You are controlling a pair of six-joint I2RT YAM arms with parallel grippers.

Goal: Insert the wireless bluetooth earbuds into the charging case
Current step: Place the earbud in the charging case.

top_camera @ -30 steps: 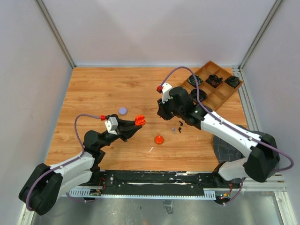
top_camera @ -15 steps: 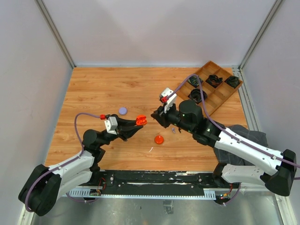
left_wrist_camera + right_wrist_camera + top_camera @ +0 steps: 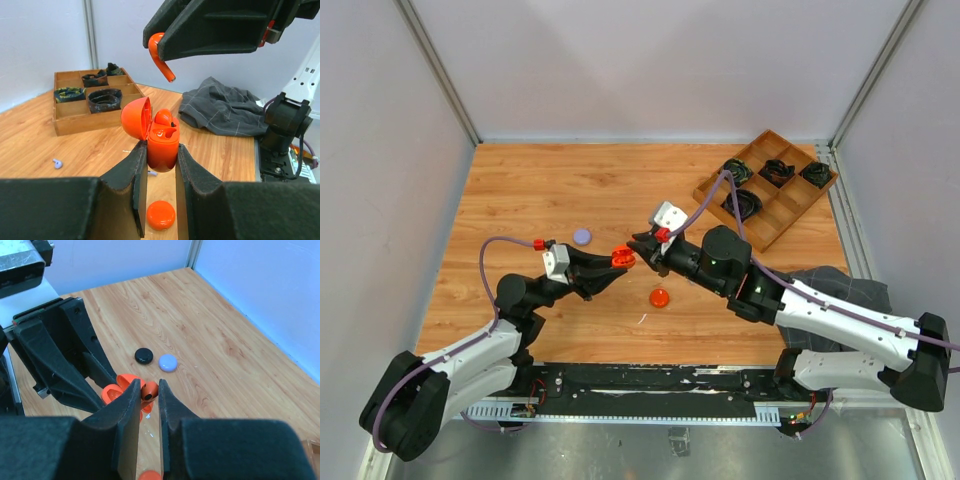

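One narrow gap separates earbud (image 3: 161,56) from case (image 3: 162,145).

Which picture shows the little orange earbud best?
The left wrist view: the orange earbud shows clearly, held by the right gripper above the open orange case. The right wrist view shows only a bit pinched between the fingers; from the top view it is too small to make out.
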